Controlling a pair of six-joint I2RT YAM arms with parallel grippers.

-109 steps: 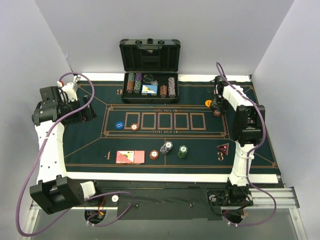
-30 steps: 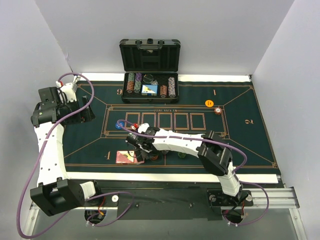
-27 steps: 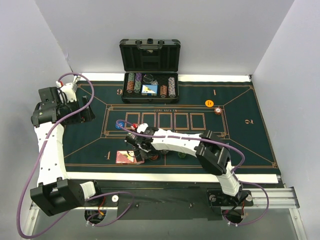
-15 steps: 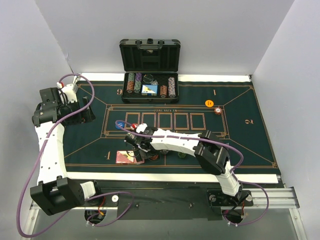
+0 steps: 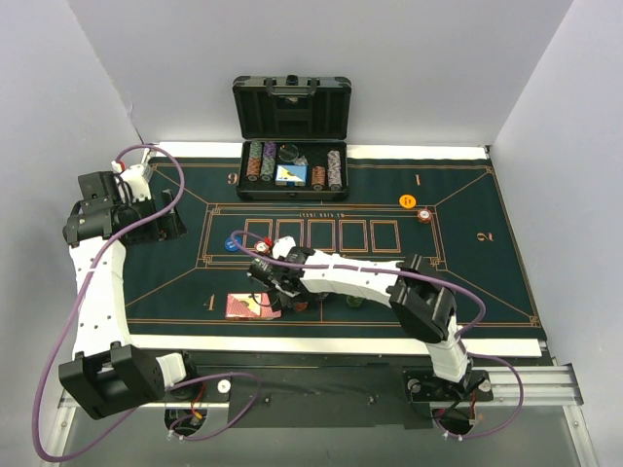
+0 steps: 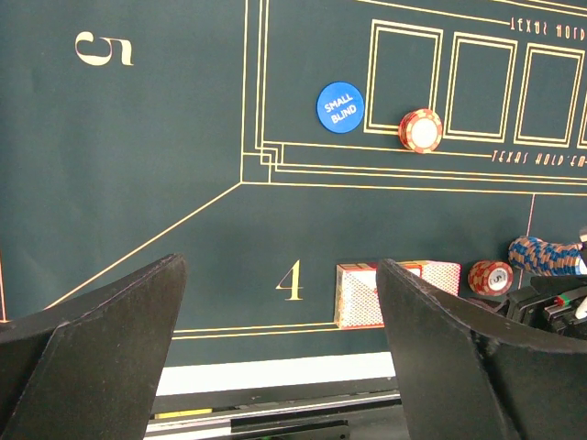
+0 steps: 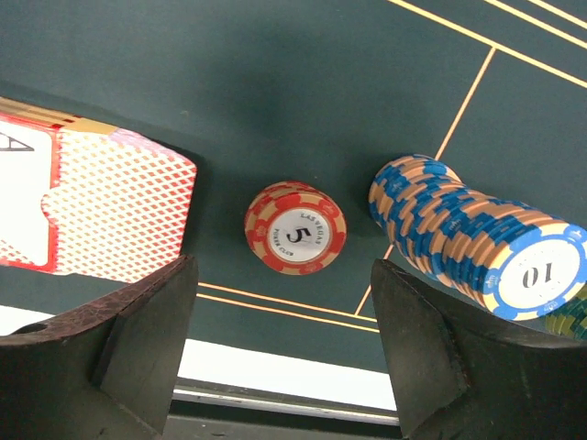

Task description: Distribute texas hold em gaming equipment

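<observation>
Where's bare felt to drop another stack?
Bare: felt around the 2, right of the orange disc; far-left felt by the 5, left of the blue disc. Crowded: seat 4, with cards, red 5 chip, blue stack, right tool.

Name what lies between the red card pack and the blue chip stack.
Red 5 chips, a short stack apart from both, in the right wrist view.

Felt table [image 5: 487, 277] — cards [image 5: 241, 307], chips [image 7: 295, 228] (stacked).

Cards [image 7: 101, 215] left of short chip stack [image 7: 295, 227], leaning chip stack [image 7: 459, 234] just right, on mat [image 7: 275, 82].
</observation>
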